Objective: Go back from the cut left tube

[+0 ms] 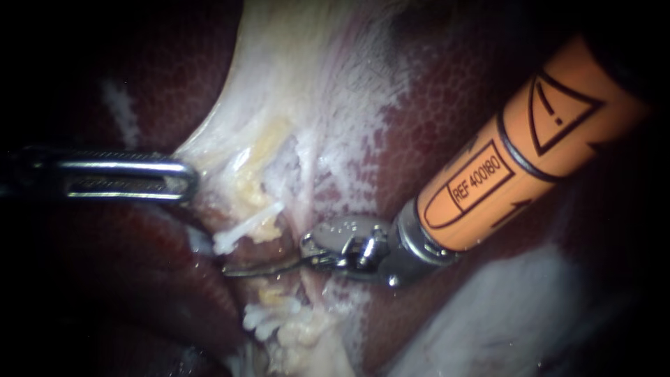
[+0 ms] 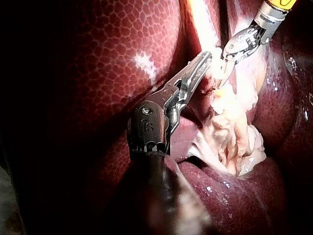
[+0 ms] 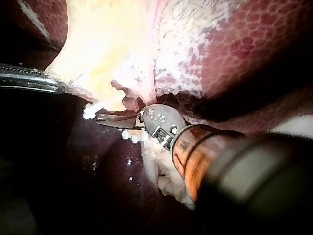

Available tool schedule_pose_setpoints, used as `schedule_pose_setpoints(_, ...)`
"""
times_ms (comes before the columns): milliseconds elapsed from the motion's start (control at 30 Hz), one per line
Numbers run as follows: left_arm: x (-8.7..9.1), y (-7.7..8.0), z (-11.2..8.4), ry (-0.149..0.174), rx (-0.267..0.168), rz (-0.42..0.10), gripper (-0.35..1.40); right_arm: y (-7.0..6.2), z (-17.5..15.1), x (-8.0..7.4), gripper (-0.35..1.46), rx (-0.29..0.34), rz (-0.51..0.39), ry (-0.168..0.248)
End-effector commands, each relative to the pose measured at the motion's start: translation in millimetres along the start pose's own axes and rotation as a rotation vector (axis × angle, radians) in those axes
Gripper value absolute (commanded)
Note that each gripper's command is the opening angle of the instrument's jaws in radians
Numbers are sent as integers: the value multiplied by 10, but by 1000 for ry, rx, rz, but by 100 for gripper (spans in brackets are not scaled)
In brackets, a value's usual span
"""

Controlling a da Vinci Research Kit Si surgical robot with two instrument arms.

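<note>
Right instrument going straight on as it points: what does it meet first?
Likely the liver just beyond the right instrument's tip, passing beside the white tube stump; depth unclear.

The liver (image 1: 453, 91) is presented as a dark red, mottled surface on both sides of a band of pale membranous tissue (image 1: 300, 70). Yellowish fat (image 1: 262, 150) is embedded in the lower part of this band, where the band is narrowed between the liver lobes

Pale fatty tissue (image 1: 293, 91) lies on the mottled dark red liver (image 1: 453, 105).
</note>
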Motion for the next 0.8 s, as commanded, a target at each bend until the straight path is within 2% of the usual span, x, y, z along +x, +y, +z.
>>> schedule_pose_setpoints(33, 0, 0, 0, 0, 0, 0, -35, 0, 0, 0, -35, 0, 0, 0)
schedule_pose_setpoints(433, 0, 0, 0, 0, 0, 0, -35, 2, -2, -1, -35, 5, -1, 7)
schedule_pose_setpoints(467, 0, 0, 0, 0, 0, 0, -35, 2, -2, -1, -30, 8, -2, 12)
schedule_pose_setpoints(533, 0, 0, 0, 0, 0, 0, -35, 2, -3, -2, 5, 15, 3, 25)
schedule_pose_setpoints(633, 0, 0, 0, 0, 0, 0, -35, 2, -3, -2, 36, 19, 3, 33)
schedule_pose_setpoints(700, 0, 0, 0, 0, 0, 0, -35, 2, -3, -2, 54, 20, 3, 36)
schedule_pose_setpoints(800, 0, 0, 0, 0, 0, 0, -35, 2, -3, -1, 71, 20, 3, 36)
